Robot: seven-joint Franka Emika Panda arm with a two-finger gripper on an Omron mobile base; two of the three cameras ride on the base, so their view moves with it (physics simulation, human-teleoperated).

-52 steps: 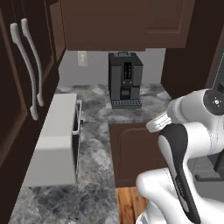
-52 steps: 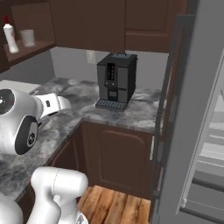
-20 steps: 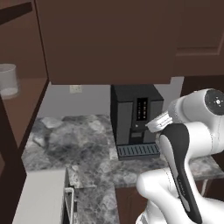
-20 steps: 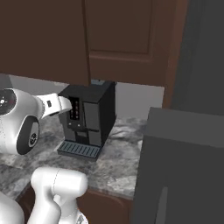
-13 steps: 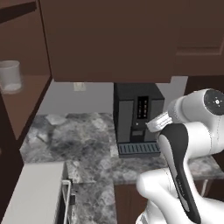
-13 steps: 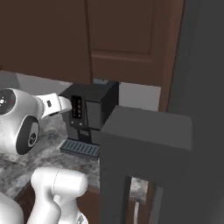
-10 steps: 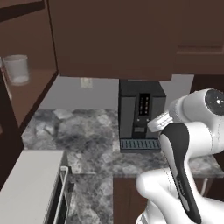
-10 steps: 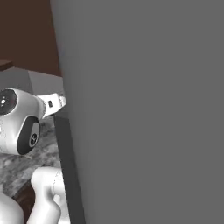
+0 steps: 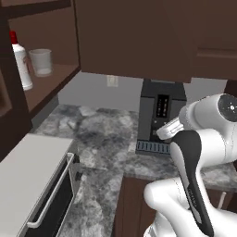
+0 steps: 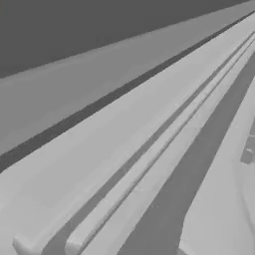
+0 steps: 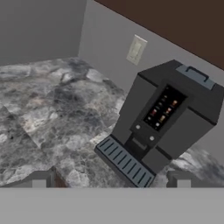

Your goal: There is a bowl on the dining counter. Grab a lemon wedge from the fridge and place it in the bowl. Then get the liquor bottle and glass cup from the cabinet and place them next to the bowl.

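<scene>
I see the liquor bottle point(image 9: 20, 61) and glass cup point(image 9: 40, 62) side by side on the open cabinet shelf point(image 9: 51, 85), upper left in left base view. Bottle: red cap, white body, no label text I can read. Gripper point(image 11: 111, 180) fingers spread wide, empty, over the marble counter point(image 9: 97, 139) facing the black coffee machine point(image 11: 168, 122). Its panel markings are illegible.

A home kitchen, grey marbled stone counter point(image 9: 99, 139), black coffee machine point(image 9: 159, 115) against the wall, dark wooden cabinets point(image 9: 139, 37), an open shelf with a bottle point(image 9: 21, 60) and glass cup point(image 9: 41, 61), wall outlet point(image 9: 111, 81), white oven point(image 9: 32, 185)
</scene>
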